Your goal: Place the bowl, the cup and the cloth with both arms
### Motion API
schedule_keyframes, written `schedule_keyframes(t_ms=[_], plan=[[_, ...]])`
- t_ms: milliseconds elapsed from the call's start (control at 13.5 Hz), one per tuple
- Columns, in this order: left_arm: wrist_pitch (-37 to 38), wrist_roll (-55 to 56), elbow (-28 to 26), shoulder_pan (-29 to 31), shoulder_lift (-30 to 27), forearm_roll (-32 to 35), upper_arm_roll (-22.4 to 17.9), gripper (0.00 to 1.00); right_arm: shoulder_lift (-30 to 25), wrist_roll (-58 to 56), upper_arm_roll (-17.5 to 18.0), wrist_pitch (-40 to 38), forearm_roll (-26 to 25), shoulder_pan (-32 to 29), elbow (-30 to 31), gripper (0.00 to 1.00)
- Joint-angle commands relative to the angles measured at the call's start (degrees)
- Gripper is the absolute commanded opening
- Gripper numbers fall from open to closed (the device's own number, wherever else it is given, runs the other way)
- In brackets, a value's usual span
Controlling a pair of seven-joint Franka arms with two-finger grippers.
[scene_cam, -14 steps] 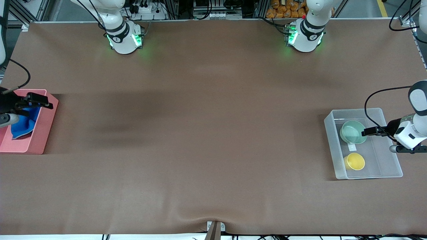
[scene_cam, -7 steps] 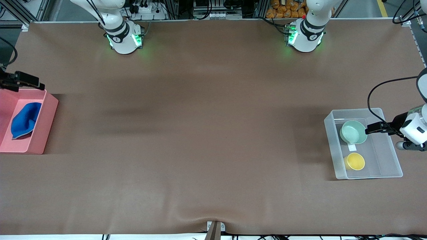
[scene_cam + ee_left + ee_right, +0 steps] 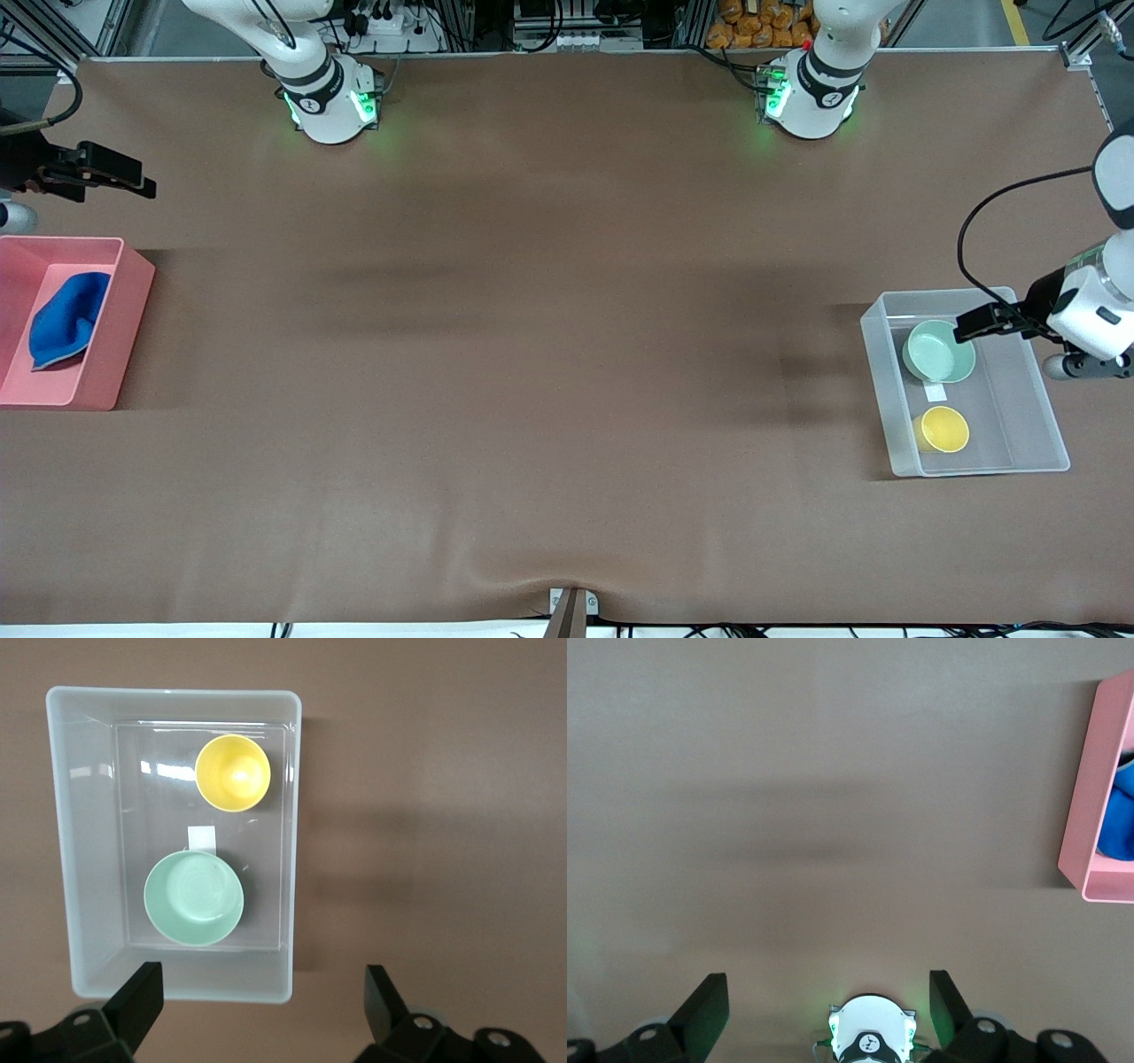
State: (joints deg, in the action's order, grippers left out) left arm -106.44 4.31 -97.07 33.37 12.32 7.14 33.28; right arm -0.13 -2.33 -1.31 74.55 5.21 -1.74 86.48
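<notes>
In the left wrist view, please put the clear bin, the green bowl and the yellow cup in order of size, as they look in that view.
1. clear bin: by far the largest; it holds both others.
2. bowl: clearly wider than the cup.
3. cup: smallest.
Bowl and cup stand on the same bin floor, so nearness to the camera hardly affects the order.

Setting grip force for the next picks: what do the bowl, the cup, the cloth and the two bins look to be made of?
Bowl: smooth mint green with a soft sheen, likely plastic or glazed ceramic. Cup: plain yellow, matte, probably plastic. Cloth: soft blue fabric, crumpled, towel-like. Clear bin: frosted see-through plastic with glare on its floor. Pink bin: opaque, matte, likely plastic.
</notes>
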Motion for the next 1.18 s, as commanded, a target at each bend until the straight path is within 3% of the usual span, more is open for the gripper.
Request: schedule_keyframes(t_ms=[0,148,222,296,444,518,739,1109], plan=[[4.73,1.22,-0.49,-7.05,-5.01,-0.02,-6.16,1.0,-0.75,2.58,-0.36,2.77,-0.11,0.68,-1.41,1.0],[6.5,1.22,-0.49,-13.39,-8.87,-4.48,-12.68,1.0,-0.75,5.05,-0.28,4.72,-4.39,2.61,-1.32,1.0],[7.2,1.22,-0.49,-14.11,-10.46,-6.68,-13.49,1.0,-0.75,5.06,0.25,4.99,-7.55,3.75,-1.32,1.0],[7.99,1.74,-0.49,-16.21,-11.78,-7.75,-15.07,1.0,-0.84,5.06,0.51,5.95,-8.1,3.93,-1.32,1.0],[8.18,5.78,-0.4,-26.38,-13.02,-8.11,-24.7,1.0,-0.93,4.8,0.43,7.18,-8.02,3.94,-1.23,1.0],[8.18,5.88,-0.14,-29.47,-13.2,-8.63,-27.53,1.0,-0.93,4.36,0.34,7.36,-7.76,3.76,-1.14,1.0],[8.18,9.39,4.95,-32.22,-12.15,-10.31,-29.67,1.0,-1.63,4.27,-0.36,7.89,-3.81,2.71,-0.88,1.0],[11.85,-1.31,6.72,-31.79,-13.63,-9.78,-30.99,1.0,-1.46,4.27,-0.45,7.45,-3.62,2.62,-0.79,1.0]])
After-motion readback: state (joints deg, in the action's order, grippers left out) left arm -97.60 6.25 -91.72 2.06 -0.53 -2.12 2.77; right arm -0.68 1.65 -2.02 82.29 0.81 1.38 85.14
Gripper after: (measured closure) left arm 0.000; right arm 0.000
